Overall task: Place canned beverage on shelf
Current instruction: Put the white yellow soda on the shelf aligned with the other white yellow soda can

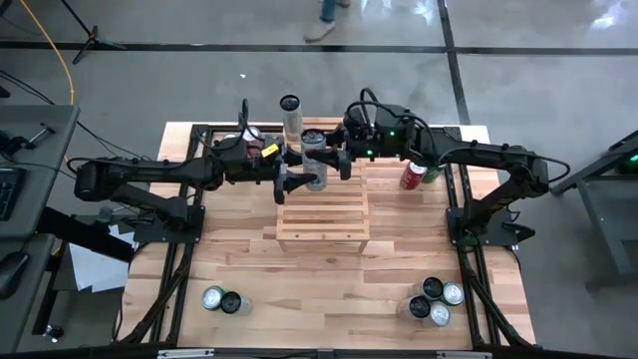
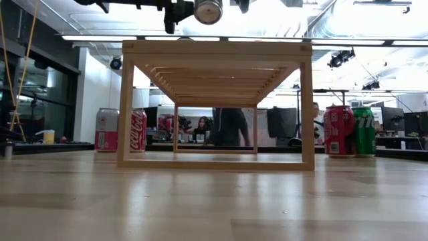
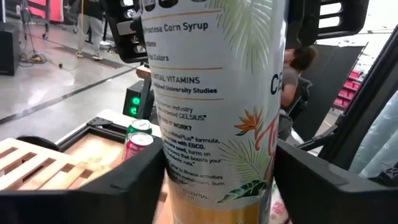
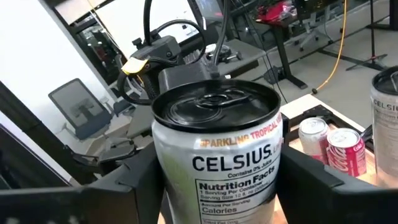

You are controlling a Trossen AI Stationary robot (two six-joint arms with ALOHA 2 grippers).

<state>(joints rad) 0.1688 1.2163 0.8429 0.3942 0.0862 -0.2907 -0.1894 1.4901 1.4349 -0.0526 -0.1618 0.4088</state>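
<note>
A tall white Celsius can (image 1: pixel 315 165) hangs upright in the air above the far end of the shelf (image 1: pixel 322 214), a pale slatted wood rack. Its bottom (image 2: pixel 208 10) shows over the shelf (image 2: pixel 214 47) in the low view. My left gripper (image 1: pixel 299 181) reaches in level from the left and is letting go of the can's lower body (image 3: pixel 217 124). My right gripper (image 1: pixel 334 160) reaches in level from the right, shut around the can just under its top (image 4: pixel 214 109). My left gripper is opening, with the can's lower body (image 3: pixel 180 186) still between its two fingers (image 3: pixel 124 186), which come level from the table's left, one on each side. The can stands upright in the hold, lifted clear above the shelf. My right gripper pinches the can's upper body (image 4: pixel 171 174), just below the top rim, between its two fingers (image 4: pixel 124 186). They come level from the table's right, across the can. The can is upright, its lid facing up.
A second tall can (image 1: pixel 290 115) stands at the far edge. Red cans (image 1: pixel 257 148) stand far left of the shelf; a red and a green can (image 1: pixel 414 177) stand far right. More cans lie near the front left (image 1: pixel 221 299) and front right (image 1: pixel 436 299).
</note>
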